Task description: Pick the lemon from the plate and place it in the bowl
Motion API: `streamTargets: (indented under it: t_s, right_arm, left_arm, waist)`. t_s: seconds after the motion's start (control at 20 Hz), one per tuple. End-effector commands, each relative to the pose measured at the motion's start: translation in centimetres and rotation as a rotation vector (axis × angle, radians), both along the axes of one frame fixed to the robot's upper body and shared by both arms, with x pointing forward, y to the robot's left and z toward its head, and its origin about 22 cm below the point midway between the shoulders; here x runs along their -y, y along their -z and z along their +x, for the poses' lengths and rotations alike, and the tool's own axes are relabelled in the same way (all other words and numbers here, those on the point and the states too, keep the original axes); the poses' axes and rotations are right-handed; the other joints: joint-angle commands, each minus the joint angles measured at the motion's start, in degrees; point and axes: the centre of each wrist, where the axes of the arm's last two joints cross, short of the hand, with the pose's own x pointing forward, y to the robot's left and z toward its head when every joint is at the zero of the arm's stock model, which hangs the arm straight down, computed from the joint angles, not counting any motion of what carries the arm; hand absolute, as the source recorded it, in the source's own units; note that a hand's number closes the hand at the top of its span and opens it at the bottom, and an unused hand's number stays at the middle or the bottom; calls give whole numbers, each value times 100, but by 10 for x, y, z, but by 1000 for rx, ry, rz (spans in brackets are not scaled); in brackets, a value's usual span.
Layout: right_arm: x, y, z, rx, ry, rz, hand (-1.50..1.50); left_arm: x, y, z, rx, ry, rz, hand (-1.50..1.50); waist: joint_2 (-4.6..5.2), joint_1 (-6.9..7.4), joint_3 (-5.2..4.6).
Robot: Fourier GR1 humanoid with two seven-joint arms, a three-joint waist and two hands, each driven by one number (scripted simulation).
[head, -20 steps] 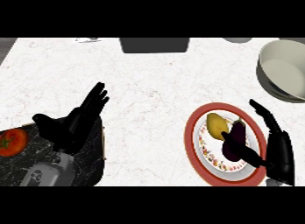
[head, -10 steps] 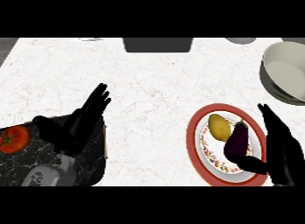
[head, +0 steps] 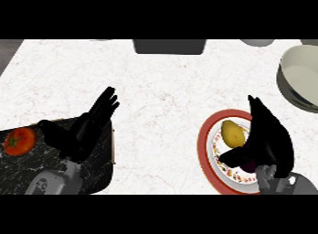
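- Right hand: a second ago it stood at the plate's right edge; it has since slid left and now lies over the right half of the plate, fingers straight and held together, tips toward the far side of the counter, thumb reaching left below the fruit. It pinches nothing.
- Meaning of the shift: judged an approach closing in for the pick; the hand flanks the fruit from the right but has not curled round it, so lifting and carrying remain undone.
- Lemon: yellow, oval, lying on the plate's upper left part, just beside the right hand's fingers; whether they touch cannot be told. Long axis runs roughly from the near side to the far side of the counter, narrower end toward the far side, about parallel to the fingers.
- Plate: round, red rim, patterned white centre, at the counter's near right.
- Dark purple item: seen on the plate earlier, now almost wholly hidden under the hand.
- Bowl: pale, deep, at the far right, well apart from the plate, nothing visible in it.
- Left hand: resting at the left, fingers straight and slightly spread, unchanged.
- Tomato: red, on the dark board at the near left.
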Motion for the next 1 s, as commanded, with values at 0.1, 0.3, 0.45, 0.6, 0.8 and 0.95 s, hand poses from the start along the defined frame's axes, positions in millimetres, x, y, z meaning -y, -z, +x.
streamTargets:
  t_s: [0.1, 0.3, 0.45, 0.6, 0.8, 0.95]
  right_arm:
    - [-6, -5, 27, -238, 170, -55, -150]
    - [-13, -2, 39, -283, 182, -54, -150]
    - [-21, 5, 43, -345, 212, -73, -150]
    - [-15, 19, 51, -383, 216, -50, -150]
    - [-20, 29, 33, -397, 188, -34, -150]
    - [-21, 33, 47, -386, 180, -69, -150]
  left_arm:
    - [-4, -5, 8, 2, -8, -10, 0]
    - [7, 11, -11, 10, -11, 5, 0]
    - [-19, 3, -5, -1, -12, 11, 0]
    - [-13, -6, -7, 0, -16, -7, 0]
    - [3, 7, -10, 5, -17, -2, 0]
    - [-18, 11, -5, -13, -18, -1, 0]
  waist:
    - [8, -62, 14]
    - [-3, -36, 17]
    - [-3, -13, 11]
    - [-3, -9, 20]
    - [-13, -103, 21]
    - [3, -73, 21]
